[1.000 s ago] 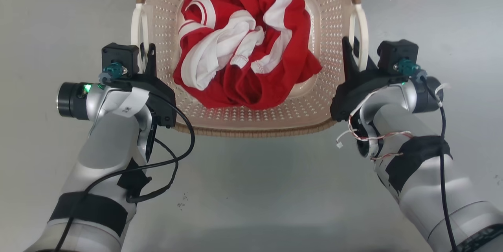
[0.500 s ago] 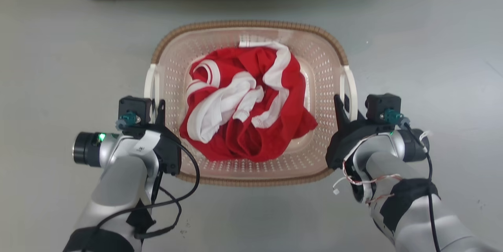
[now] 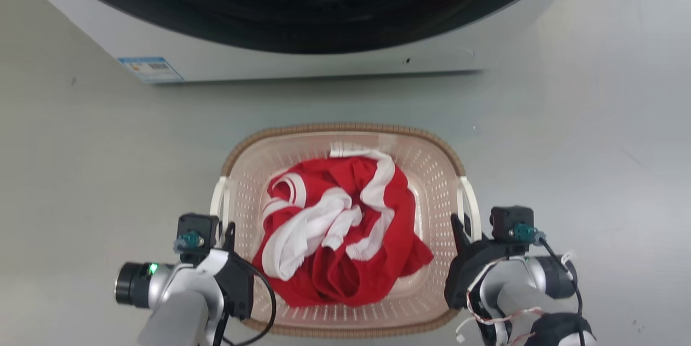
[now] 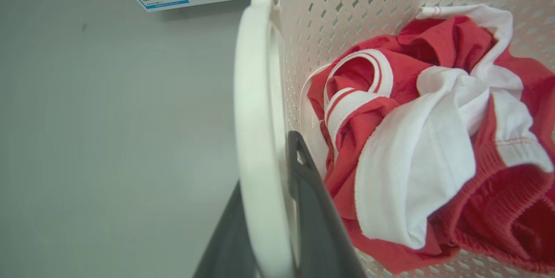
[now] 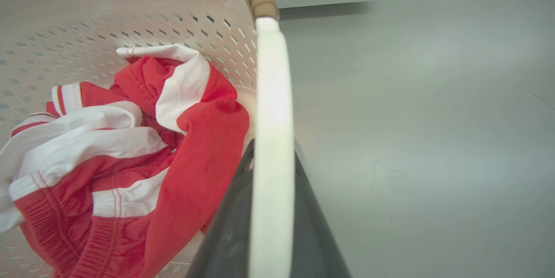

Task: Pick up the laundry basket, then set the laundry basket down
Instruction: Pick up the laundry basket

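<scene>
The laundry basket, cream and perforated with a brown woven rim, sits low in the head view and holds a crumpled red and white garment. My left gripper is shut on the basket's white left handle. In the left wrist view that handle runs between the two dark fingers of the left gripper. My right gripper is shut on the right handle. The right wrist view has that handle pinched in the right gripper. I cannot tell whether the basket touches the floor.
A white washing machine with a dark round door stands just beyond the basket, a blue-edged label on its lower left. Grey floor spreads on both sides of the basket and between it and the machine.
The head camera has moved: the whole picture slid down and the washing machine came into view. Basket and arms look smaller. Both grippers keep their hold on the handles.
</scene>
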Available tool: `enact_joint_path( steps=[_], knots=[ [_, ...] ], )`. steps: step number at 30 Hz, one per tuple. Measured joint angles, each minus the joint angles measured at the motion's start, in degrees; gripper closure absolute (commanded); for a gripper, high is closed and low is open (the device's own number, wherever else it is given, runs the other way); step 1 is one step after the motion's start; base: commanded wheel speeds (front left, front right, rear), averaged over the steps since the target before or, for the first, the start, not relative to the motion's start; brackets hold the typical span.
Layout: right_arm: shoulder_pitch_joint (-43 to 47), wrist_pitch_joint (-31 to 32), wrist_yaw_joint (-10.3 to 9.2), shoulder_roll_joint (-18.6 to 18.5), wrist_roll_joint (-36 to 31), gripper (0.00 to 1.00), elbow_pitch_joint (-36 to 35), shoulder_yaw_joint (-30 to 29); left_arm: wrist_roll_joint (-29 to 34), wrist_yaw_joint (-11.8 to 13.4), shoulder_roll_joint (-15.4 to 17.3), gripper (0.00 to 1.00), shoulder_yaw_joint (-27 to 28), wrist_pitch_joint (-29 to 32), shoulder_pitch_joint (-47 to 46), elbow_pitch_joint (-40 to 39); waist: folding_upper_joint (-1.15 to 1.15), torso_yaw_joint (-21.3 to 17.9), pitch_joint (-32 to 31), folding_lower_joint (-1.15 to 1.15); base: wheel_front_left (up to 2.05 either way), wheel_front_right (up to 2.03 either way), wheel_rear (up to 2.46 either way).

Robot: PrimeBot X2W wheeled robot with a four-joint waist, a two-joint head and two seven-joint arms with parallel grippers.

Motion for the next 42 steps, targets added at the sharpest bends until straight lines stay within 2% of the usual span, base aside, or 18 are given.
enact_joint_path(
  steps=[23, 34, 42],
  knots=[
    [14.6, 8.0, -0.29, 0.0, 7.7, 1.00, -0.2, 8.3, -7.8, 0.1, 0.8, 1.00, -8.4, 5.7, 17.9, -1.8, 0.00, -1.7, -18.8, 0.00, 0.00, 0.00, 0.00],
    [19.9, 10.5, -0.44, 0.0, 10.6, 1.00, -0.2, 10.5, -11.6, 1.3, 1.1, 1.00, -11.7, 9.1, 24.2, -3.8, -0.01, -2.1, -27.5, 0.00, 0.00, 0.00, 0.00],
    [21.6, 12.3, -0.44, -0.1, 12.3, 1.00, -0.1, 11.8, -14.4, 2.6, 1.4, 1.00, -13.9, 11.6, 26.6, -5.5, 0.00, -2.1, -31.5, 0.00, 0.00, 0.00, 0.00]
  ],
)
